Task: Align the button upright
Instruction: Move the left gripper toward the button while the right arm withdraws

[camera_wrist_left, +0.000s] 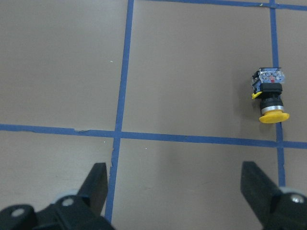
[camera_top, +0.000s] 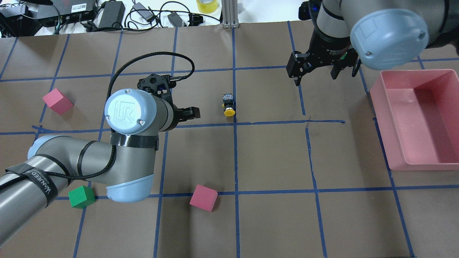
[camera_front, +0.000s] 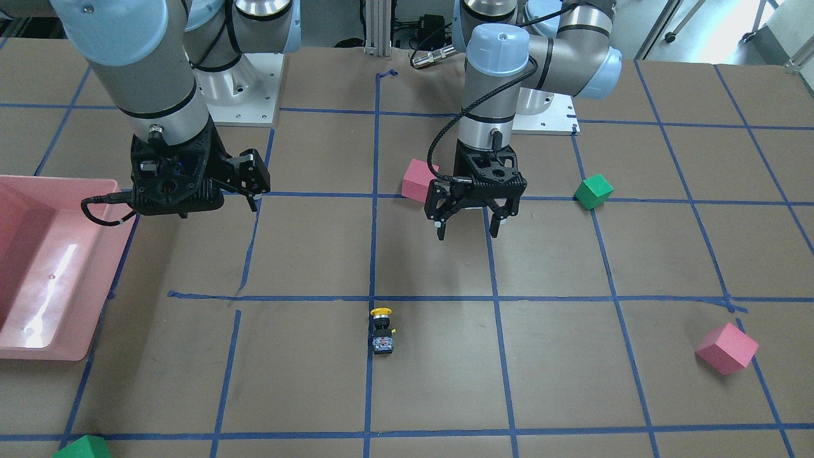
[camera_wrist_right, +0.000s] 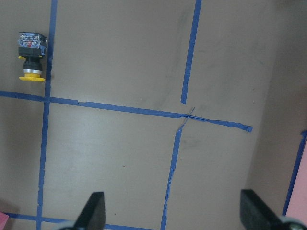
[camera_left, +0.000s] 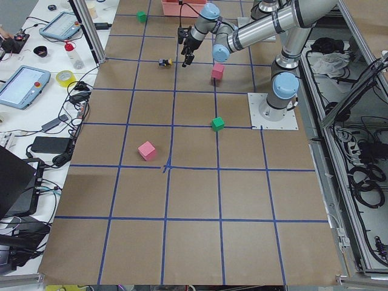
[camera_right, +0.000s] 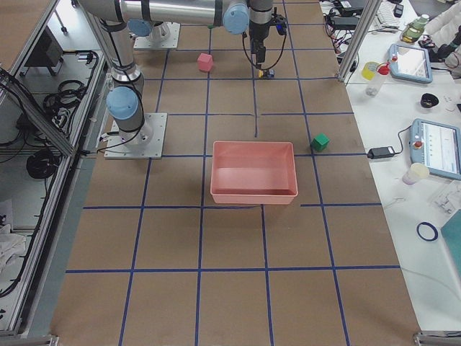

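The button (camera_front: 382, 329) lies on its side on the brown table, on a blue tape line. Its yellow cap points toward the robot and its grey block base points away. It also shows in the overhead view (camera_top: 228, 104), the left wrist view (camera_wrist_left: 270, 96) and the right wrist view (camera_wrist_right: 31, 56). My left gripper (camera_front: 467, 232) is open and empty, hanging above the table nearer the robot than the button; its fingers (camera_wrist_left: 98, 187) are wide apart. My right gripper (camera_front: 254, 191) is open and empty above the table, off to the button's side toward the tray.
A pink tray (camera_top: 423, 165) stands on the robot's right side. One pink cube (camera_front: 420, 180) sits just behind my left gripper, with a green cube (camera_front: 593, 191) farther out. Another pink cube (camera_front: 726, 348) and another green cube (camera_front: 82, 447) lie near the far edge.
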{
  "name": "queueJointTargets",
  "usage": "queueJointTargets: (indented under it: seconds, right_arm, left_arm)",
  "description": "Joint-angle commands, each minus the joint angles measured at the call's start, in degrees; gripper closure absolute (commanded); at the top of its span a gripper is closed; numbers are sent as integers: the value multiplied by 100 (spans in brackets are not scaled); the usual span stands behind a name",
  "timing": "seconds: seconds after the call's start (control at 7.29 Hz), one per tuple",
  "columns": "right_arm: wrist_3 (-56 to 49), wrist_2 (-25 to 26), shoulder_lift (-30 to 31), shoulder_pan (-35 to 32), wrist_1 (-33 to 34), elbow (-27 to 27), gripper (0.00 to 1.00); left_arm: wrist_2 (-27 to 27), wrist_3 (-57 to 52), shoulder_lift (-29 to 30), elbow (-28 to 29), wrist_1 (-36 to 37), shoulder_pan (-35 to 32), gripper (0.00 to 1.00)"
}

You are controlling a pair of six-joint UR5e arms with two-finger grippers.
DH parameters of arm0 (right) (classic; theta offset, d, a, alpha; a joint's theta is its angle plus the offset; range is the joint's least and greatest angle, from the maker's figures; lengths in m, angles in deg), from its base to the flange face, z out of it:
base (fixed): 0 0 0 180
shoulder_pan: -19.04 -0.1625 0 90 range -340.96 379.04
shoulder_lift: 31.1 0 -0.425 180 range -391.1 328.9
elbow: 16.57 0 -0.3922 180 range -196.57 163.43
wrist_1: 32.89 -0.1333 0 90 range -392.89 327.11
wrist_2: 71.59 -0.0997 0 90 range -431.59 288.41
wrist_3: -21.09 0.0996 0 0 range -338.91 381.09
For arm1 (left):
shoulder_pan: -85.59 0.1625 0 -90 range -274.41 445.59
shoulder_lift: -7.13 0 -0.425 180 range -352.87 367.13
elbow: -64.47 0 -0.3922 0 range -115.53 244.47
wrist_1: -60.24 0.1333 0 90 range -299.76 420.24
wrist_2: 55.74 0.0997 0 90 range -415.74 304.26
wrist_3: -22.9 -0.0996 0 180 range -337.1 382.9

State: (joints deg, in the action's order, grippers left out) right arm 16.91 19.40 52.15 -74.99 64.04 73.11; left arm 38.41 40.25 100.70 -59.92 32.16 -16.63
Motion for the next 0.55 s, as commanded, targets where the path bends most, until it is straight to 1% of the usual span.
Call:
queueJointTargets:
  seconds: [0.0, 0.14, 0.27, 0.41]
  right_arm:
    - [-22, 146, 8, 69, -26, -39, 0]
    - [-13, 129, 60, 156, -43, -21, 0]
    - [-13, 138, 147, 183, -69, -13, 0]
    - [-13, 147, 218, 218, -87, 31, 0]
  left_arm:
    - [59, 31, 238, 2, 82, -262, 0]
    - [59, 170, 335, -7, 265, -324, 9]
    - [16, 598, 502, -7, 354, -411, 12]
    - [33, 594, 695, 37, 547, -491, 14]
